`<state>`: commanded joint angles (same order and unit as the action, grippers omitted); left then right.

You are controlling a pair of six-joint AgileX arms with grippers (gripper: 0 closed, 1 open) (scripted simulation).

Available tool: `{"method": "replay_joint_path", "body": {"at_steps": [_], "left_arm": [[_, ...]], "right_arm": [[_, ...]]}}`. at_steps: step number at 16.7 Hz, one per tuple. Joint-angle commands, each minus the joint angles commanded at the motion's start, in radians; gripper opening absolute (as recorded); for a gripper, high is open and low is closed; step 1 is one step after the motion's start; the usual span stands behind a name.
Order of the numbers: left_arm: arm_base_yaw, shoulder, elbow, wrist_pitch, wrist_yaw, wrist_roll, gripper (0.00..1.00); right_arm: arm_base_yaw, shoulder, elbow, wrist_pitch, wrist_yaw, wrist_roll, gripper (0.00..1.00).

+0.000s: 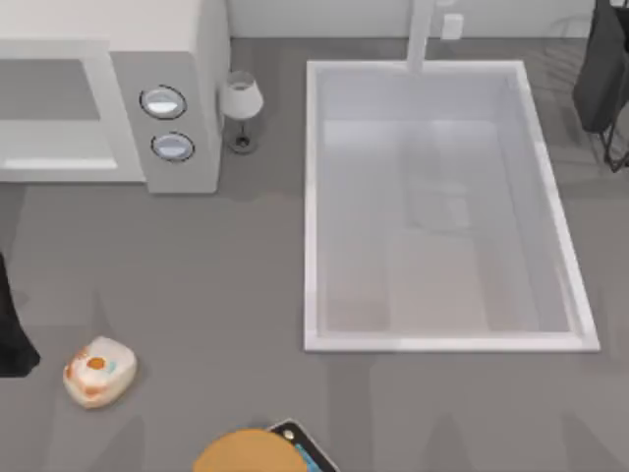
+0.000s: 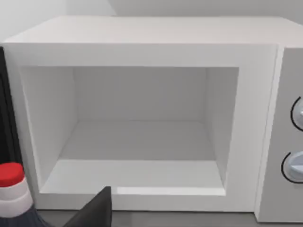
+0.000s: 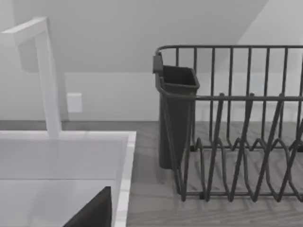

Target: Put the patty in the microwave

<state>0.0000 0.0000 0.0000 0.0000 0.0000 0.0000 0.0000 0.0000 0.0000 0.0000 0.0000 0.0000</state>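
Two dials [image 1: 167, 124] are seen stacked on the panel of the microwave [image 1: 182, 59], which is placed at about ten o'clock on the table [image 1: 197, 275] in the top view. Its cavity is shown open and bare in the left wrist view, with the door out of the way. The patty [image 1: 98, 371] is found at about eight o'clock near the table's left edge, whitish face up with the orange spot showing, well apart from the microwave and untouched. A small lamp [image 1: 241, 106] is set just beside the microwave at eleven o'clock. A white sink basin [image 1: 314, 197] is set into the surface from the centre toward two o'clock. A large tan disc [image 1: 246, 452] is cut by the edge at six o'clock. A dark dish rack [image 3: 236, 132] is shown beside the basin in the right wrist view. Whether either gripper's fingers are spread or pressed together cannot be told.
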Motion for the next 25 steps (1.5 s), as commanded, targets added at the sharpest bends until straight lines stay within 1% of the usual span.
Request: {"method": "replay_joint_path", "body": {"at_steps": [4,7,10,20,25], "left_arm": [[-0.007,0.031,0.023,-0.022,0.001,0.009,1.00],[-0.031,0.156,0.110,-0.103,0.001,0.043,1.00],[-0.064,0.369,0.240,-0.225,0.000,0.095,1.00],[-0.201,1.204,0.747,-0.709,-0.001,0.302,1.00],[-0.253,1.507,0.931,-0.887,-0.001,0.377,1.00]], "right_arm": [[0.000,0.000,0.000,0.000,0.000,0.000,1.00],[0.000,0.000,0.000,0.000,0.000,0.000,1.00],[0.000,0.000,0.000,0.000,0.000,0.000,1.00],[0.000,0.000,0.000,0.000,0.000,0.000,1.00],[0.000,0.000,0.000,0.000,0.000,0.000,1.00]]}}
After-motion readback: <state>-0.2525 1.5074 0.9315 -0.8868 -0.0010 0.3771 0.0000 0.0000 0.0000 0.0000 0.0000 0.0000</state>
